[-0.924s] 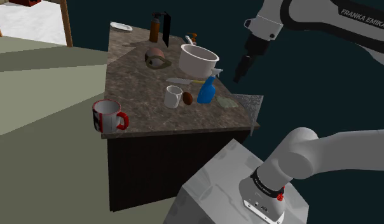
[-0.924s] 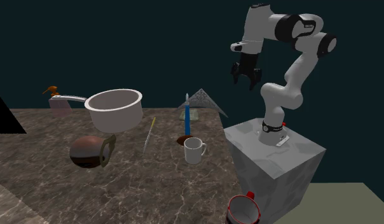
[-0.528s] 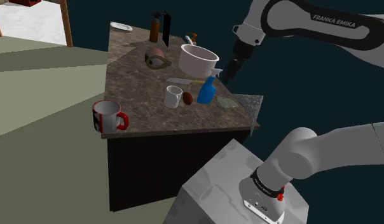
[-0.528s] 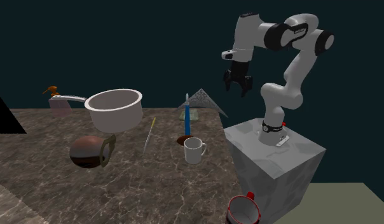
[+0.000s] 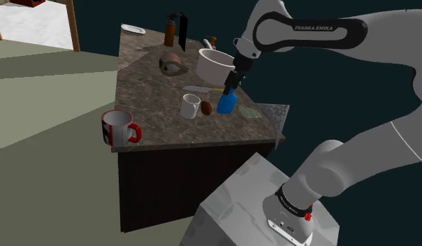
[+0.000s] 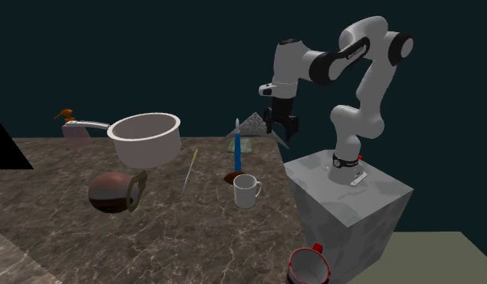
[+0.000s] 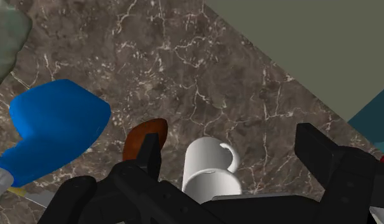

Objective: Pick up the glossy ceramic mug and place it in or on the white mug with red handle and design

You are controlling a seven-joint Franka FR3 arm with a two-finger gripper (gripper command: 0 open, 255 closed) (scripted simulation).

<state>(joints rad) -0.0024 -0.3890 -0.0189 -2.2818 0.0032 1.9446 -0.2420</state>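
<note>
As it descends, gripper (image 6: 280,131) (open) nears mug (image 6: 247,191).

Shoulder camera: high, behind stand (image 5: 234,210), facing 10 o'clock, down over marble counter (image 5: 143,98). Second exterior camera: low, near counter level, faces arm across counter, mid-range, stand at its 4 o'clock. Wrist camera: close, looking down on counter. All three share small white mug (image 5: 191,106) and blue spray bottle (image 5: 226,102).
</note>
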